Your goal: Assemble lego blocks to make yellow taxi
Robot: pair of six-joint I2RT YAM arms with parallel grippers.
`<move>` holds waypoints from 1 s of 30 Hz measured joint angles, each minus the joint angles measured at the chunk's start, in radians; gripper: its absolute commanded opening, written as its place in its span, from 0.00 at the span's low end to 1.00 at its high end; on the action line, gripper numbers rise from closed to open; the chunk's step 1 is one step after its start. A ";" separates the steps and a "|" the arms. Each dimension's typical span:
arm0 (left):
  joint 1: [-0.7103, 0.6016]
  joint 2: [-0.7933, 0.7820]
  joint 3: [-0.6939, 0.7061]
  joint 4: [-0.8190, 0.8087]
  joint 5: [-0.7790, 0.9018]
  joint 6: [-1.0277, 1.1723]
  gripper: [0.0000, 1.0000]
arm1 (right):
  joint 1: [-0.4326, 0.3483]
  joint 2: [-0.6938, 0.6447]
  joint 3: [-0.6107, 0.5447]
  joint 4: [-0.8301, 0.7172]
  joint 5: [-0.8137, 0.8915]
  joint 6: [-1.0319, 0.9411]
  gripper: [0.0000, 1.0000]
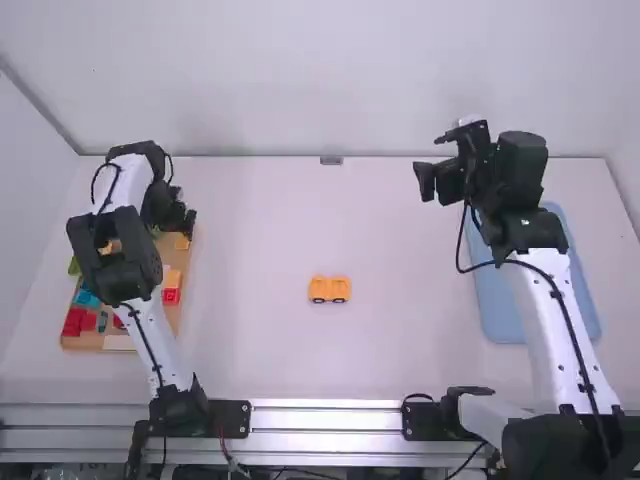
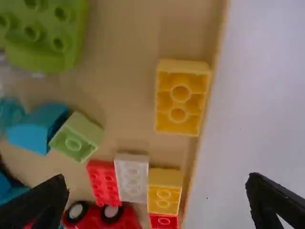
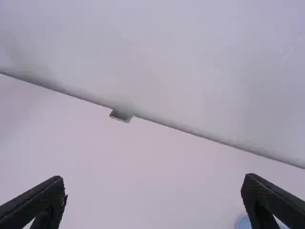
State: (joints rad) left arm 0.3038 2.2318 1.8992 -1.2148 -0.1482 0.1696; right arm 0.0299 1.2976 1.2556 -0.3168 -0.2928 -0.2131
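Note:
My left gripper is over the far right part of the wooden tray at the left. In the left wrist view the left gripper stands open above loose blocks, with nothing between its fingers. A yellow block lies on the tray with its hollow underside up, and a smaller yellow block sits beside a white one. Mid-table rests an orange-yellow block piece on wheels. High over the far right of the table is my right gripper; the right wrist view has the right gripper open and unloaded.
The wooden tray also holds a green block, blue pieces, a light green block, red blocks and a white block. A blue tray lies beside the right arm.

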 measured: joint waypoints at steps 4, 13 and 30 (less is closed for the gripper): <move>0.000 0.000 -0.041 0.081 -0.022 -0.052 0.99 | 0.000 0.000 0.000 0.000 0.000 0.000 0.98; 0.000 0.000 -0.135 0.230 -0.004 -0.045 0.82 | 0.000 0.000 0.000 0.000 0.000 0.005 0.98; 0.048 0.000 -0.148 0.280 0.161 0.093 0.56 | 0.000 0.000 0.000 0.000 0.000 0.077 0.98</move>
State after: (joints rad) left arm 0.3523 2.2318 1.7512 -0.9348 0.0124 0.2630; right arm 0.0299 1.2976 1.2556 -0.3172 -0.2928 -0.1360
